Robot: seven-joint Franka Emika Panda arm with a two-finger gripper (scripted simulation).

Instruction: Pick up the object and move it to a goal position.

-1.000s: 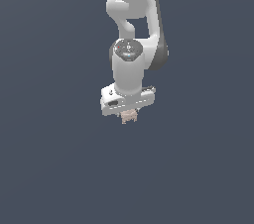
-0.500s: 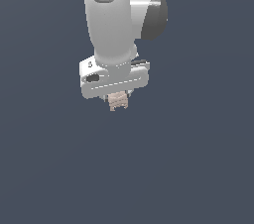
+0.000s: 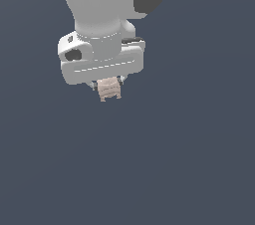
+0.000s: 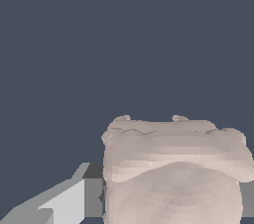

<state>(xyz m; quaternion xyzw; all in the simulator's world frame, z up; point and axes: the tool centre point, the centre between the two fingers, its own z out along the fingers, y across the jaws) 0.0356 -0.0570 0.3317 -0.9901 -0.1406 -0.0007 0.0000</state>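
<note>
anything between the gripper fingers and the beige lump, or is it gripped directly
Nothing lies between them. In the wrist view the object sits right against the grey finger; in the exterior view it hangs straight under the gripper.

chunky white Panda arm (image 3: 99, 0), dark grey joint cap, wide white gripper (image 3: 107, 85) body, little dark slots on it

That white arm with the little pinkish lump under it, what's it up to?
A simulated robot arm is carrying a small beige-pink lump. Its tool is shut on the lump, which hangs just beneath the white hand against a plain dark background. No goal spot is visible in either view.
</note>
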